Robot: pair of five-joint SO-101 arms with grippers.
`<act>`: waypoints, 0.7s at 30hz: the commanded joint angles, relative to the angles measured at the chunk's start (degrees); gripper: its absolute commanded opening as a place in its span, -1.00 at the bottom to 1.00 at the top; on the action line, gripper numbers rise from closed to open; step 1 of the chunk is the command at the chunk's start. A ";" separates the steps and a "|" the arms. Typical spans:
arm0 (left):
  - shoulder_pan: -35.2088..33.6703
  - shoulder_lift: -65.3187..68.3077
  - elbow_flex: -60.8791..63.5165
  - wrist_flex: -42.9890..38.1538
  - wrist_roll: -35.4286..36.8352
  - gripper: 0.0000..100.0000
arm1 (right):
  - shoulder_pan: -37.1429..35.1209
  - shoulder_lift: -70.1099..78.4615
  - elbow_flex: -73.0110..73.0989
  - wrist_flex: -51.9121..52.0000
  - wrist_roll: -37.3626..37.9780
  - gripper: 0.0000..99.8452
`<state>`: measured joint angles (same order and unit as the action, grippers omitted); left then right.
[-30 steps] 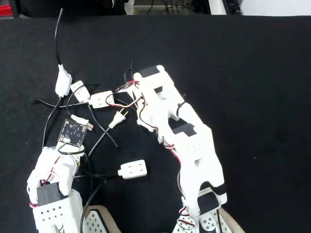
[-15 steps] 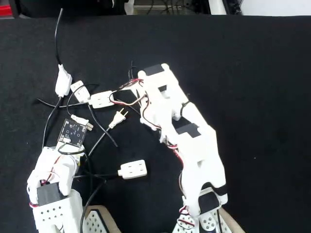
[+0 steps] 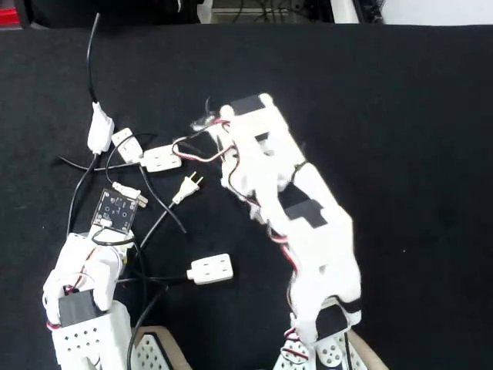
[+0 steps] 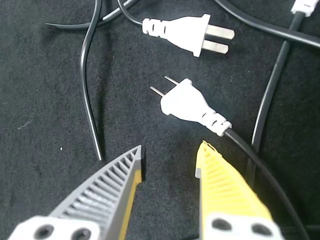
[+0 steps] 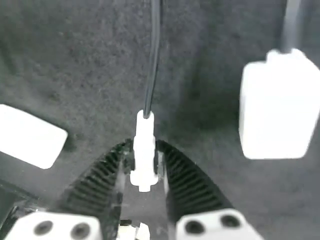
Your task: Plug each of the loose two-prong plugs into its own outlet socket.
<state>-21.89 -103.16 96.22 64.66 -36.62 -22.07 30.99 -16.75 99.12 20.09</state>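
Cords [image 3: 88,62] trail over the black counter [image 3: 400,116]. The right gripper [image 5: 144,147] is clamped on a white plug [image 5: 145,132], near an outlet socket [image 3: 160,158] left of centre in the high view. The left gripper [image 4: 170,148] is partly open just short of a loose two-prong plug [image 4: 187,102].

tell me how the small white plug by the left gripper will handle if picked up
The small white plug looks like light, rigid moulded plastic, so it should lift easily. Its black cord curves off loosely, so it will probably trail and tug. The thin prongs may bend if squeezed.
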 commanded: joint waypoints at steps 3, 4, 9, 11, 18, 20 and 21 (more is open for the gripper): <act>0.92 -0.18 0.92 0.26 -0.53 -0.64 | -1.05 -21.23 6.99 -0.44 -2.73 -0.98; 1.45 -0.18 0.92 0.26 -0.35 -0.64 | -2.02 -24.66 9.27 -2.81 -4.22 -0.98; 7.08 -0.18 0.40 0.53 -0.18 -0.64 | -8.70 -41.19 25.63 -21.63 -14.07 -0.98; 9.10 -0.26 -0.22 0.26 1.05 -0.64 | -11.34 -47.16 32.75 -30.33 -18.37 -0.98; 12.18 -1.58 -9.36 -2.29 16.53 -0.63 | -15.03 -67.03 54.73 -55.56 -30.15 -0.98; 15.25 -1.58 -11.38 -2.29 19.78 -0.63 | -15.74 -72.48 60.18 -60.40 -31.65 -0.98; 17.36 -1.58 -12.18 -2.20 20.75 -0.63 | -15.74 -74.86 62.99 -62.77 -32.18 -0.98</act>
<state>-9.14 -104.22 89.27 64.66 -19.91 -36.75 -35.56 40.57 44.00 -9.80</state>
